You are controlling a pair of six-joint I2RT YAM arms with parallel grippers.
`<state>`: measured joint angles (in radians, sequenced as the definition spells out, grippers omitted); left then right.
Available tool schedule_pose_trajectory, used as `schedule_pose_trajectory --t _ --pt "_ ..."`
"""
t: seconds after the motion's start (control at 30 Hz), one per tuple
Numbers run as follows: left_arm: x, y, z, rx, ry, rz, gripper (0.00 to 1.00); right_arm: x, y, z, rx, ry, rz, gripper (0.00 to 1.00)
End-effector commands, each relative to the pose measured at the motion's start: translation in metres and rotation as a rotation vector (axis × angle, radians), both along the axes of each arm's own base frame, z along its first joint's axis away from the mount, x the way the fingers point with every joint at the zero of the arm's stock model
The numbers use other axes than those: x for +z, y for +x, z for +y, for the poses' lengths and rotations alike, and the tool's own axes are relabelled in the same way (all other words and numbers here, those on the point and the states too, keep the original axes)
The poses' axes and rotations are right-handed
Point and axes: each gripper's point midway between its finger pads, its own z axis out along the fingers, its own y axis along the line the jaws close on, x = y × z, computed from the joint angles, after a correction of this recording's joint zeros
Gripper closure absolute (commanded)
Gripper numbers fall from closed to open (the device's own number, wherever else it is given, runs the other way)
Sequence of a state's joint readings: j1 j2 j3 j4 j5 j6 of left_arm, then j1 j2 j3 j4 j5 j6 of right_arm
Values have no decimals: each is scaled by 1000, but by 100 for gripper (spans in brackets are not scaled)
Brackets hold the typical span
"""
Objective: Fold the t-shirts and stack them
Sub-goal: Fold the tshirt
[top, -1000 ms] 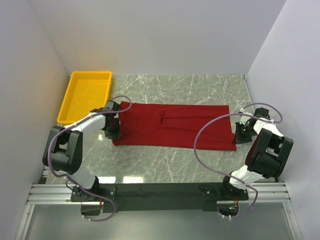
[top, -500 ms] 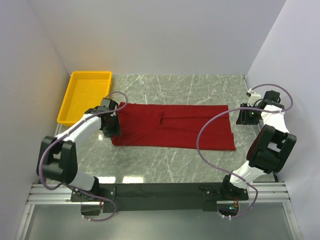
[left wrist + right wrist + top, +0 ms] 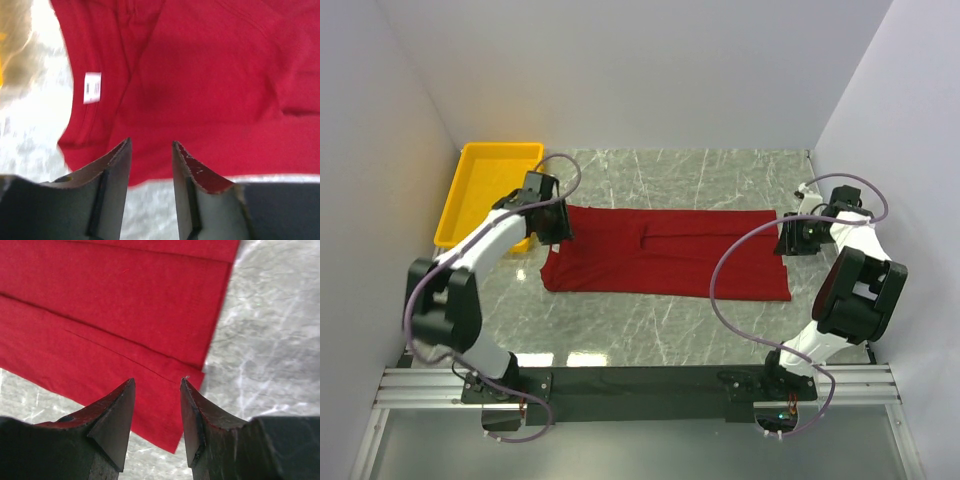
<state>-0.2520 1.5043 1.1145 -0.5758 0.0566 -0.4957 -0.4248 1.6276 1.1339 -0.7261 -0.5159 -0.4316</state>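
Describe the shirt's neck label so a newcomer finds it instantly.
Start at the marble table; a dark red t-shirt lies across it. Go to its end nearest the yellow bin, by the left tool. The label is the only white patch on red cloth.

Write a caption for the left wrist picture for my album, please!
Open left gripper hovers over the red t-shirt near its white neck label.

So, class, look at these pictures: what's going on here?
Two robot arms are working on a dark red t-shirt, laid flat as a long strip on the marble table. The left tool hovers open at its collar end, the right tool open at the opposite end. Neither grips cloth. A yellow bin sits nearby.
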Motion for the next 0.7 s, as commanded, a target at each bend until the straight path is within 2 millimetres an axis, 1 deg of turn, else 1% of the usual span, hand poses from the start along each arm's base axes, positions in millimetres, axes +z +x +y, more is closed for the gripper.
schedule_pose_trajectory --t 0.0,0.03,0.07,0.1,0.13,0.17,0.23,0.33,0.6,0.63,0.67 --pt "-2 34 -5 -13 12 -42 59 -2 6 6 -3 21 -14 51" --pt "-14 39 -4 -19 33 -18 59 -3 5 6 -3 21 -16 51" --pt "-14 46 -2 -10 56 -25 61 -4 5 6 -2 19 -18 52" --pt "-17 50 -1 -13 68 -17 61 -4 5 6 -2 20 -17 52" --pt "-31 51 0 -22 88 19 62 -4 4 6 -2 18 -17 52" --pt "-32 54 -1 -30 91 24 62 -4 4 7 0 19 -17 52" --pt "-46 52 0 -47 112 65 63 -5 4 6 -1 19 -17 52" --pt "-57 49 1 -64 125 92 64 -6 4 8 1 29 -19 52" --pt "-78 43 2 -82 147 147 67 -9 10 8 7 45 -18 52" --pt "-82 44 7 -72 179 153 68 -9 10 9 7 48 -18 52" --pt "-86 42 7 -73 186 162 68 -9 12 9 8 51 -19 52"
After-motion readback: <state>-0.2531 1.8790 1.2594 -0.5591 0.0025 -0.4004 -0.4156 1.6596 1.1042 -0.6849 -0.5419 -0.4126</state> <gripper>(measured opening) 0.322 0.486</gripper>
